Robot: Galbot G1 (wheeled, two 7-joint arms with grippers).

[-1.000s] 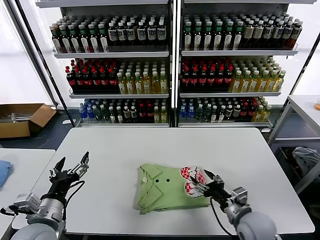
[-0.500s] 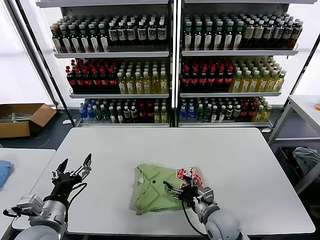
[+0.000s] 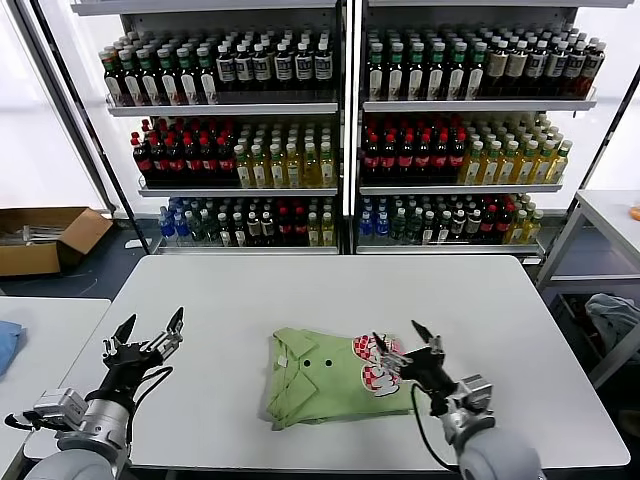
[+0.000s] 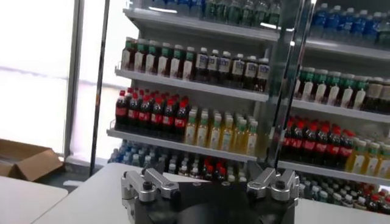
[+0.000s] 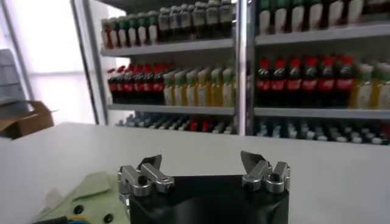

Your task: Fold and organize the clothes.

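A folded light green shirt (image 3: 325, 378) lies on the white table (image 3: 330, 290), collar and two dark buttons up, with a red-and-white print (image 3: 375, 365) at its right edge. My right gripper (image 3: 408, 345) is open and empty, raised just right of the print. In the right wrist view the gripper (image 5: 201, 167) stands wide open, and a corner of the shirt (image 5: 91, 190) shows to the left of it. My left gripper (image 3: 148, 332) is open and empty above the table's left part, well clear of the shirt. It also shows in the left wrist view (image 4: 210, 181).
Shelves of bottles (image 3: 345, 130) stand behind the table. A cardboard box (image 3: 45, 235) lies on the floor at far left. A second white table (image 3: 40, 330) with blue cloth (image 3: 8, 343) is on the left. A white rack (image 3: 600, 250) stands on the right.
My right gripper drew back to the right from over the shirt and opened wide. The shirt shifted and lies flatter now. The left gripper hardly moved.
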